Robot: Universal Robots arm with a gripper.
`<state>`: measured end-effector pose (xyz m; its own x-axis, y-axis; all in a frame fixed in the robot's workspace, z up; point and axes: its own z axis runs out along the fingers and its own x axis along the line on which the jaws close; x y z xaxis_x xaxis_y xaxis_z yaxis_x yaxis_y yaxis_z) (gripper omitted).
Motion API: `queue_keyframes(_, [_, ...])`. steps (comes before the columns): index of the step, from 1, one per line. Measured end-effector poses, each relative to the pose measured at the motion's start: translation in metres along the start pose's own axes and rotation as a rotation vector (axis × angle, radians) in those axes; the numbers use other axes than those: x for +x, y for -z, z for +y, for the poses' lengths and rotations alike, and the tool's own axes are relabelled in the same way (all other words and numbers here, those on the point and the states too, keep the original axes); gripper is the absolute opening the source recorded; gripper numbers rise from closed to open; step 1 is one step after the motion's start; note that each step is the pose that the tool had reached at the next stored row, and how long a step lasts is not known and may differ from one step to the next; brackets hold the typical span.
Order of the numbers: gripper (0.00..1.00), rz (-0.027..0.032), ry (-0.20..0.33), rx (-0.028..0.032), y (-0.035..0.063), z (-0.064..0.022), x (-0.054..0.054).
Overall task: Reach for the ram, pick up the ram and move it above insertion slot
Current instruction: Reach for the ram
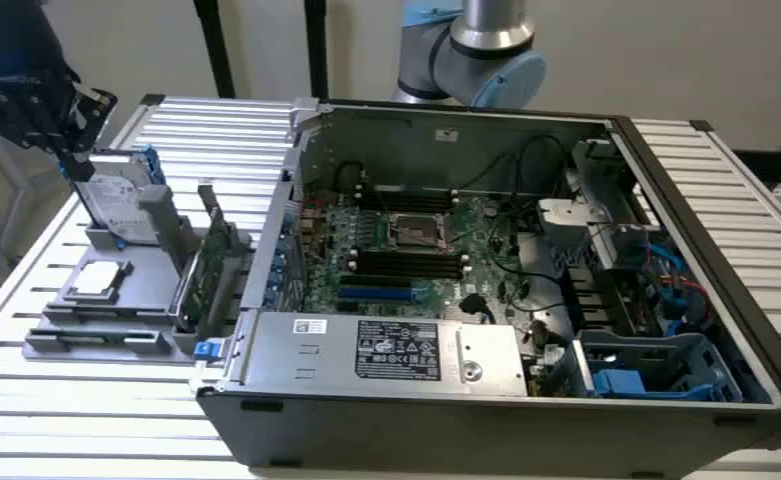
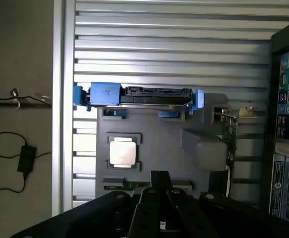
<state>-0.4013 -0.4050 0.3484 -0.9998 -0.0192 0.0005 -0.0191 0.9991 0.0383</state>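
nearest, on the exterior view's left, a grey fixture (image 1: pixel 57 345) sits on the slatted table (image 1: pixel 43 420), just beside the open computer case (image 1: pixel 497 400). the ram (image 2: pixel 122 185) looks to be the thin dark strip standing on edge in the fixture's near slot. it is too slim to make out more. i judge it is stood on edge so its long sides can be pinched from above.

the gripper (image 2: pixel 160 179) hangs high over this fixture, and in the wrist view its tip lies across the strip. the pincer is together. nothing shows it touching the ram, so the reach reads as not yet finished.

farther along the fixture a square processor (image 2: pixel 122 151) lies flat in its pocket. beyond it a hard drive (image 2: pixel 139 94) in a blue carrier stands upright. a larger expansion card (image 1: pixel 210 270) stands on the side toward the case. each part has its own seat, probably so that none shifts when another is lifted.

the case lies on its side with the cover off, so the motherboard faces up. its dark memory slots (image 1: pixel 404 262) sit near the middle, well apart from the ram. farthest back is the arm's base (image 1: pixel 477 50).

the wrist view gives the fixture in plan, pocket by pocket, and how the gripper lines up over the near slot. the exterior view adds the gripper's height above the fixture and the slots inside the case.
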Motion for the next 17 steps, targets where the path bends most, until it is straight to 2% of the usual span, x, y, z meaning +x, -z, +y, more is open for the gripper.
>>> queue_keyframes(14, [0.11,0.0000,0.000,0.0001,0.0000,0.0000,0.0000])
queue_keyframes(17, [0.11,0.0002,0.000,0.0001,0.0002,-0.0035,0.0000])
